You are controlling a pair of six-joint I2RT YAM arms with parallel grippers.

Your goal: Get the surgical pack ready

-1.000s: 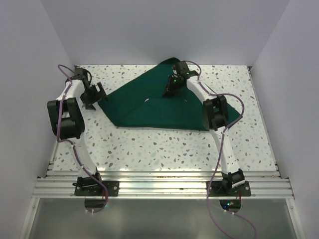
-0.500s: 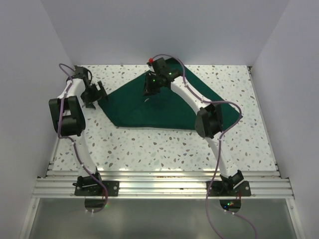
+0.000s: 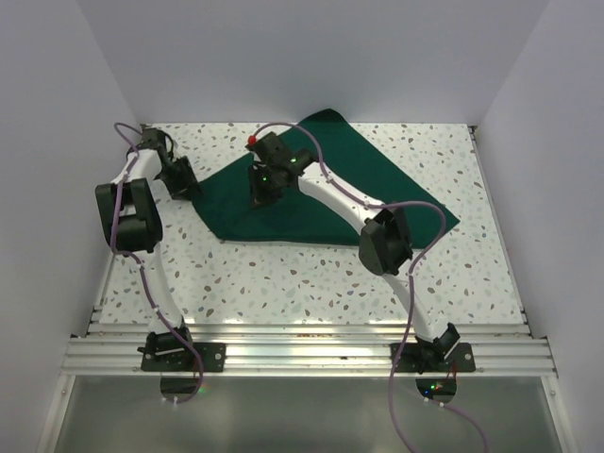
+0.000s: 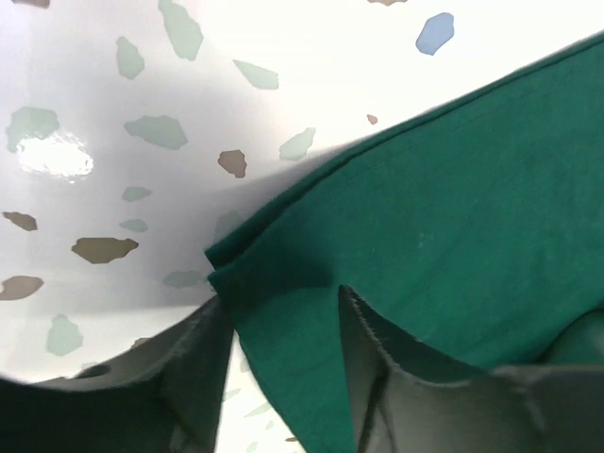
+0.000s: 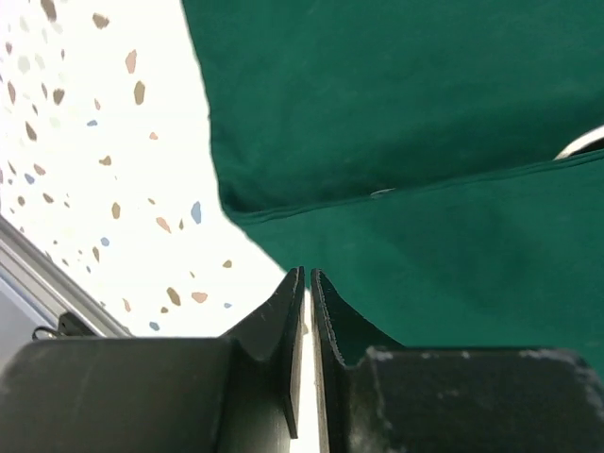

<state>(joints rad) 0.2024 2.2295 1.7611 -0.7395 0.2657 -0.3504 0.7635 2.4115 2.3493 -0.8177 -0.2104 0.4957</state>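
The dark green drape (image 3: 363, 156) lies folded on the speckled table; the tray, instruments and gauze are hidden. My left gripper (image 3: 181, 181) is at the drape's left corner. In the left wrist view its jaws (image 4: 281, 297) stand apart astride that folded corner (image 4: 283, 359), and a strip of table shows between the left finger and the cloth. My right arm reaches across the drape, its gripper (image 3: 257, 189) over the left part. In the right wrist view the gripper (image 5: 308, 274) is shut to a thin slit, with no cloth seen in it, above the drape (image 5: 396, 94). A sliver of shiny metal (image 5: 583, 143) peeks from under a fold.
White walls enclose the table (image 3: 311, 278) on the left, back and right. An aluminium rail (image 3: 302, 354) with both arm bases runs along the near edge. The right arm's elbow (image 3: 382, 241) hangs over the drape's near edge.
My right gripper has swept left across the drape, from its middle to its left part. The left gripper's jaws have narrowed around the drape's left corner.
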